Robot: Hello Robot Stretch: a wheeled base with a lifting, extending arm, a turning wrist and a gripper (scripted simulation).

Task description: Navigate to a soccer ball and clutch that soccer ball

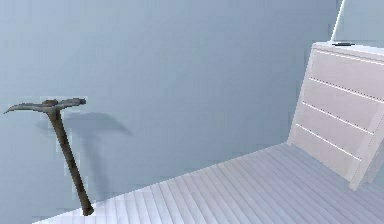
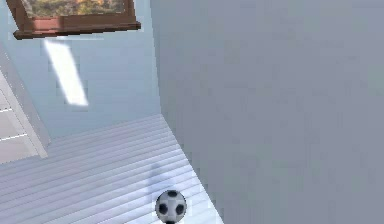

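- The soccer ball (image 2: 171, 206) sits on the pale plank floor (image 2: 100, 170), right at the bottom edge of the arm side view. I reckon it's very close in on my reaching side. I honestly can't tell what my gripper is doing with its fingers, and I can't place the ball against it from here.
- Biggest worry: it's a ball, so it rolls. If I come down off-centre or brush it with one finger first, I'd guess it scoots away across those smooth planks.
- It's that close to my body, so even a small turn or shuffle of the base might bump it before the arm gets anywhere near it.
- Just beside it, on the arm side view's right, is a big grey wall (image 2: 280, 100). Reaching out too far could knock the arm against that, or a nudged ball could bounce off it and roll back at me.
- Farther out there's a brown-framed window (image 2: 80, 15) up on the blue wall, well apart from the ball, so that's no bother.
- Ahead of me a pickaxe (image 1: 62, 150) leans on the wall, and a white dresser (image 1: 345, 105) stands at the forward view's right. Driving forward to line up could tip the pickaxe or clip the dresser, so I'd keep any repositioning tiny.
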